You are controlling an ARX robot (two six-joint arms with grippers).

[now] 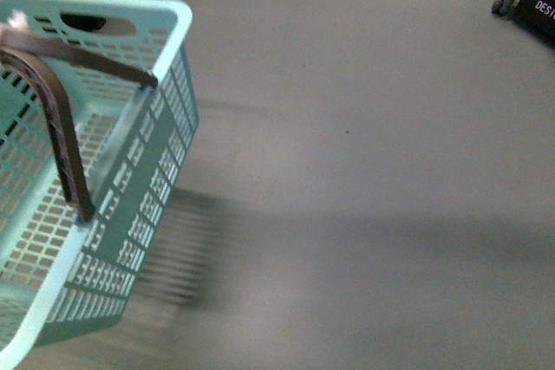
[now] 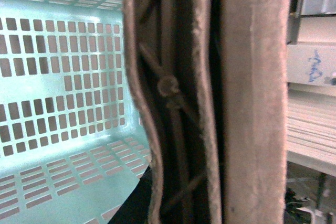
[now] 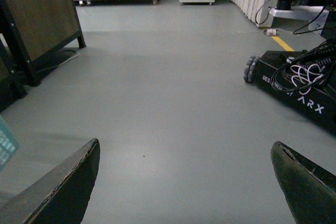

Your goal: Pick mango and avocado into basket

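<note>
basket handle (image 2: 173,98) fills left wrist view | left tool unseen, grip cannot be told | basket (image 1: 173,32) blurred, above floor (image 1: 364,127) | right tool (image 3: 185,148) released, empty

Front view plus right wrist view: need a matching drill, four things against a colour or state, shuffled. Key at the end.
Things:
1. basket
2. basket handle
3. right gripper
4. floor line

Colour or state:
A. yellow
B. open
C. light turquoise
D. brown

Pairs: 1-C, 2-D, 3-B, 4-A
</note>
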